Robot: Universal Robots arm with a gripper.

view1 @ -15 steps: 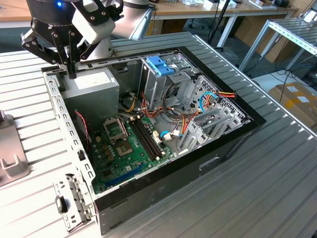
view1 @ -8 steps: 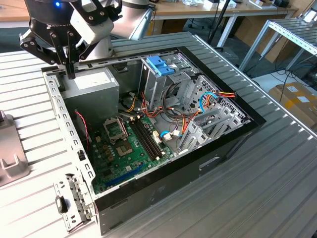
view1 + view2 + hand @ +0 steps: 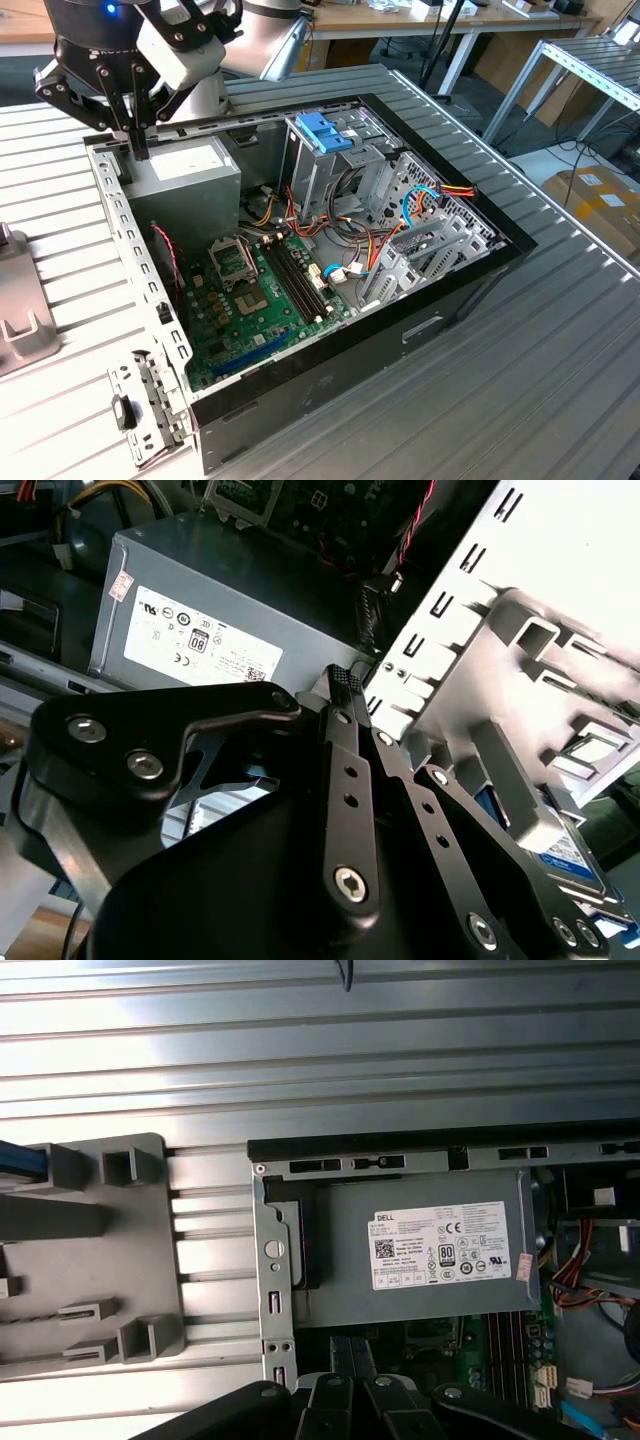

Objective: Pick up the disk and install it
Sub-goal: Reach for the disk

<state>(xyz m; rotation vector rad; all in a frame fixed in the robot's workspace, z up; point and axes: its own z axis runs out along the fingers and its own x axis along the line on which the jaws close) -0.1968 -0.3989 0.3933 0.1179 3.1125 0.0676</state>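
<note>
My gripper hangs at the exterior view's upper left, above the back corner of the open computer case. Its fingers are pressed together with nothing between them, and the second wrist view shows the shut tips the same way. The disk, with its blue-banded white label, lies in a grey holder on the table beside the case, apart from the gripper. A blue edge of the disk shows at the border of the first wrist view. The upright metal cage with a blue plastic top stands inside the case.
Just under the gripper sits the grey power supply box with a white sticker. The motherboard and bundles of coloured cables occupy the case floor. Another part of the grey holder sits on the ribbed table at the exterior view's left.
</note>
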